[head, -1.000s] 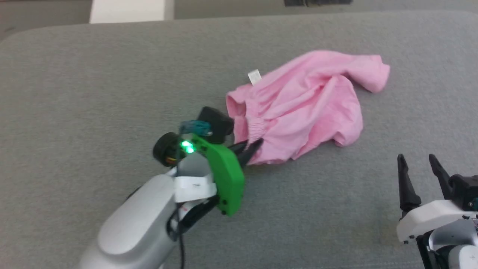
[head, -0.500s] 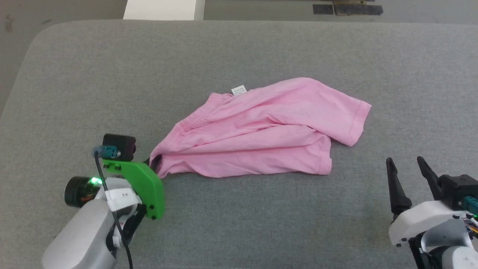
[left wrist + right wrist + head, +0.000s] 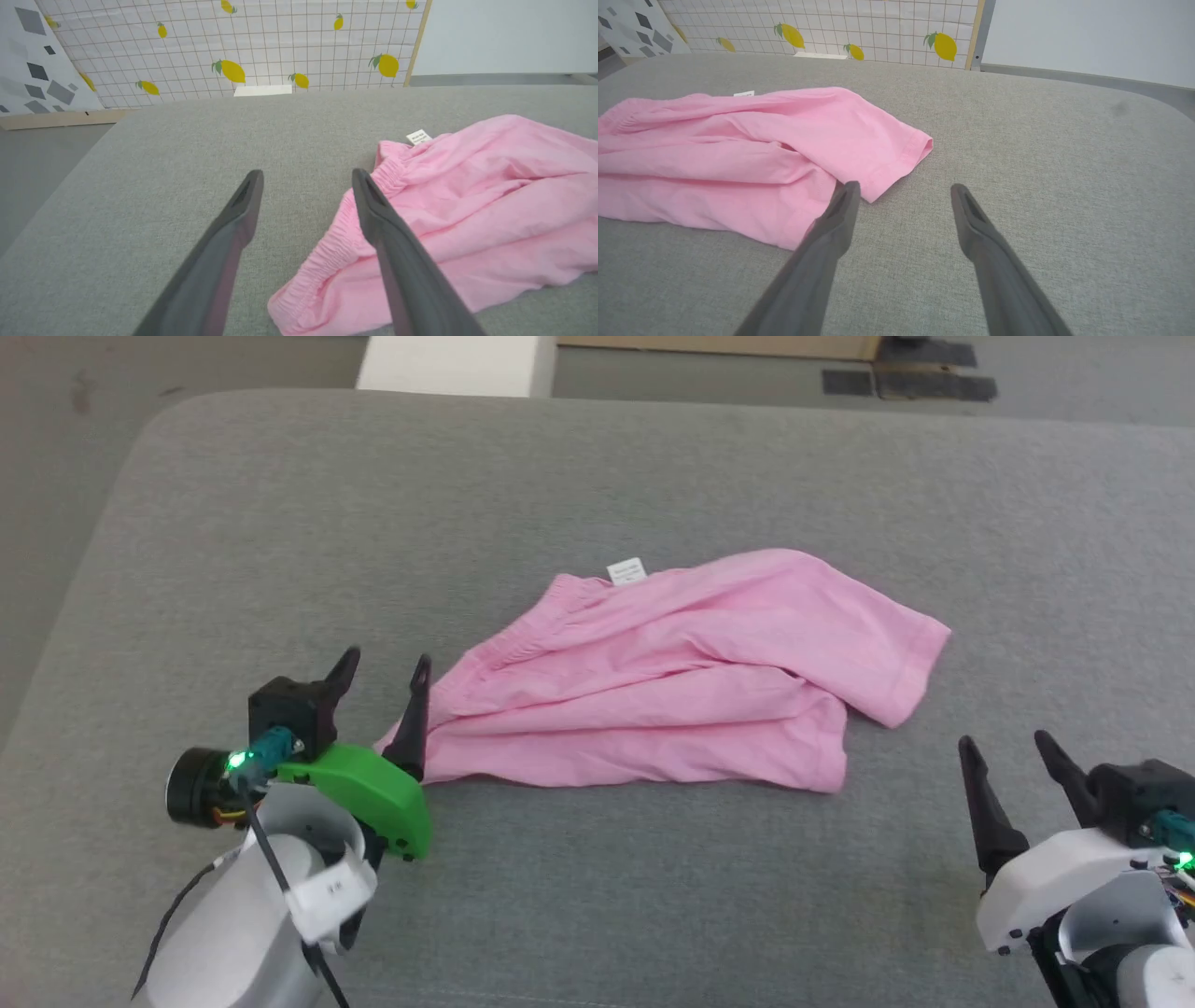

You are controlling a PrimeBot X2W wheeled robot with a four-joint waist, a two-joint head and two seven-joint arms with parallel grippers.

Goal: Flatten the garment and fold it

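left gripper (image 3: pixel 386 659): open, fingers spread wide, nothing between the tips. It sits at the left end of the shorts (image 3: pixel 672 681). In the left wrist view the waistband corner lies low between the two fingers, near their roots. Contact with the cloth: cannot tell.
right gripper (image 3: pixel 1003 740): open wide, empty. Low right in the head view, near the shorts' right end but apart from it. In the right wrist view the finger on that view's left overlaps the near cloth edge, with no grip on it.
shorts: pink, lying mid-table, stretched left to right, not flat. Long creases run along the length, and an upper layer is draped over a lower one.
waistband (image 3: pixel 509 649): gathered elastic at the left end, running diagonally from the tag down to the left gripper.
tag (image 3: pixel 626 571): small, white, sticking out at the far end of the waistband.
hem (image 3: pixel 920 658): leg opening at the right end. A second leg edge lies nearer the robot, just below it.
table (image 3: pixel 280 523): grey fabric top, rounded corners.
backdrop (image 3: pixel 233 70): grid panel with lemons past the far edge, seen in both wrist views.
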